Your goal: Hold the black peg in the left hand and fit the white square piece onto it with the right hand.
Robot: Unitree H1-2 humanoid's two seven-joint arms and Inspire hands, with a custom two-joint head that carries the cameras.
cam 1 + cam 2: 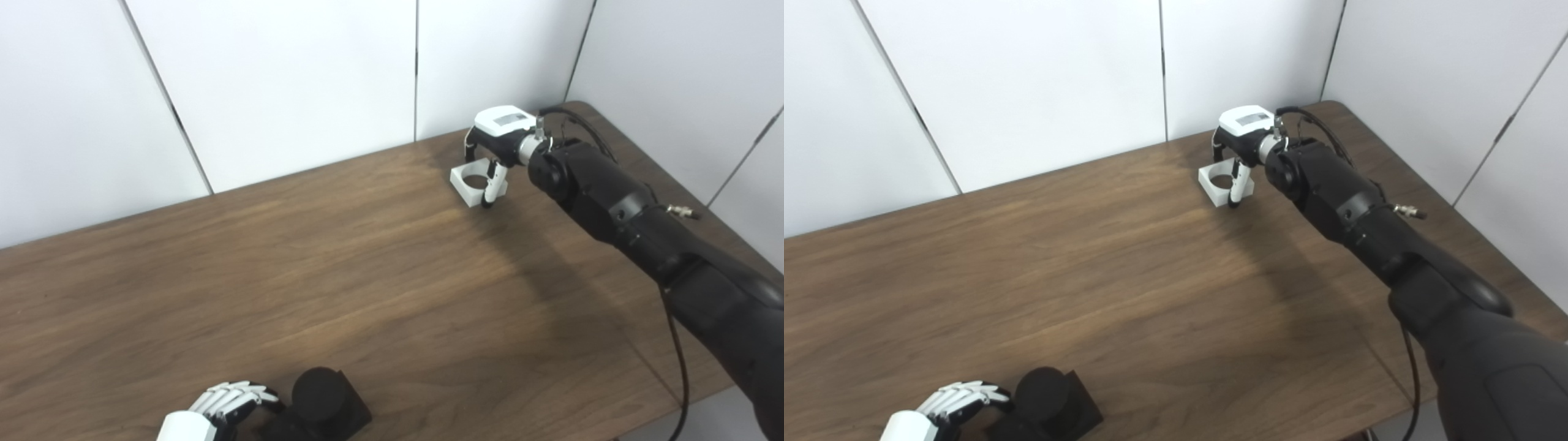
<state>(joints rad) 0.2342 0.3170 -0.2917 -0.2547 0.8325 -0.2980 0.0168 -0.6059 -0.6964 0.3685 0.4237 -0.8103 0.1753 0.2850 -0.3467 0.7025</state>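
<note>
The black peg [318, 397], a round post on a square black base, stands at the table's near edge. My left hand [215, 409] lies just left of it with its fingers curled toward the base. Its thumb is hidden, so whether it grips the peg is unclear. At the far right of the table sits the white square piece [470, 184], showing a round hole. My right hand [497, 139] reaches down over it. One finger [493, 181] presses its near right side and dark fingers drop behind its far side. The piece rests on the table.
The brown wooden table [343, 269] spans the whole view between the two hands. White wall panels stand close behind its far edge. My right arm [618, 208] stretches along the right side, with a black cable hanging near the table's right edge.
</note>
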